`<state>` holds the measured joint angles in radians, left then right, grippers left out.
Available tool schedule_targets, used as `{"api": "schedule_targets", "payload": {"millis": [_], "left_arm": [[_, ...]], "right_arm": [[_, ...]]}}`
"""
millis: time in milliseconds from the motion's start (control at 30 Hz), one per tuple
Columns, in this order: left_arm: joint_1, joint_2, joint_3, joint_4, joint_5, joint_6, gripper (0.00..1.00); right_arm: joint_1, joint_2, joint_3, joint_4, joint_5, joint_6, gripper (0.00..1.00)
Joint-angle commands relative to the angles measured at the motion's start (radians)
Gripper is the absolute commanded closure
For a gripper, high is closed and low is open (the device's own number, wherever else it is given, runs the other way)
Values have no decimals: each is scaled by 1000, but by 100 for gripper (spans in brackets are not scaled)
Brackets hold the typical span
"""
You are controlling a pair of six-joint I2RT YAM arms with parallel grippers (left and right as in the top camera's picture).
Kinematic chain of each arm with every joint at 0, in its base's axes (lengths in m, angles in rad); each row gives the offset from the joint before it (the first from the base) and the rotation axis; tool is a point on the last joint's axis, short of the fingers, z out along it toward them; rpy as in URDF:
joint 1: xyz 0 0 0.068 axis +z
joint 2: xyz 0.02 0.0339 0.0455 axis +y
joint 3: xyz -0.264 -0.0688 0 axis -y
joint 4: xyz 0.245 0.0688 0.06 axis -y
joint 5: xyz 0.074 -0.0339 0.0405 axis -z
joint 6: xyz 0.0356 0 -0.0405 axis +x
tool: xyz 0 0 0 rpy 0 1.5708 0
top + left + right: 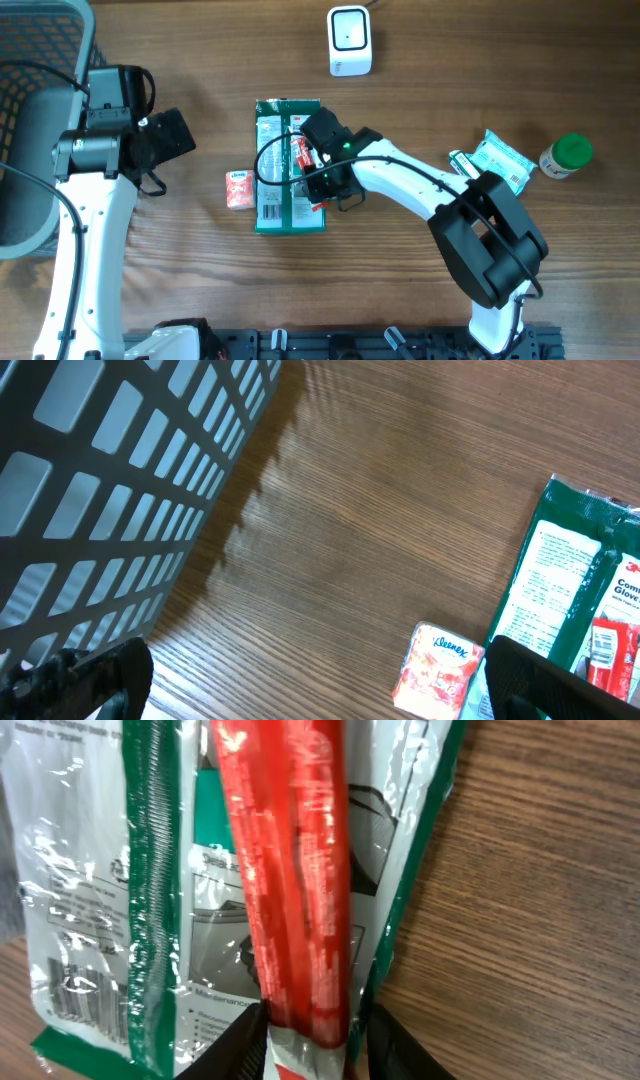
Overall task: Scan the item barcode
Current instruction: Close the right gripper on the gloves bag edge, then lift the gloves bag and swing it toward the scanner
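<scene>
A long red packet point(300, 156) point(295, 870) lies on top of a flat green and white package point(285, 205) point(90, 920) at mid-table. My right gripper point(320, 168) point(318, 1042) reaches down over it, its two black fingers pressed against either side of the red packet's near end. A barcode point(271, 211) shows on the green package's front corner. The white scanner point(350, 41) stands at the table's far edge. My left gripper point(176, 138) point(320, 690) hovers wide open over bare wood to the left, holding nothing.
A small orange Kleenex pack point(239, 189) point(437, 670) lies just left of the green package. A grey mesh basket point(30, 60) point(100, 480) fills the far left. At the right lie a green-white pouch point(500, 160) and a green-capped bottle point(566, 156).
</scene>
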<state>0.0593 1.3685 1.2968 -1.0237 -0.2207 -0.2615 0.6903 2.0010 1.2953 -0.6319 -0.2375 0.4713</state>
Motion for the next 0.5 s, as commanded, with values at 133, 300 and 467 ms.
{"api": "schedule_targets", "payload": {"millis": [133,300,467], "left_arm": [[5,-13,14,3,-16,-8,0],[5,-13,14,3,-16,-9,0],[5,-13,14,3,-16,-8,0]], "right_arm": [[-2,5,-58,28,21,-7,95],[-32,-20,42,-82,48,-140,95],[-47,-132,192,-220,189,-396,95]]}}
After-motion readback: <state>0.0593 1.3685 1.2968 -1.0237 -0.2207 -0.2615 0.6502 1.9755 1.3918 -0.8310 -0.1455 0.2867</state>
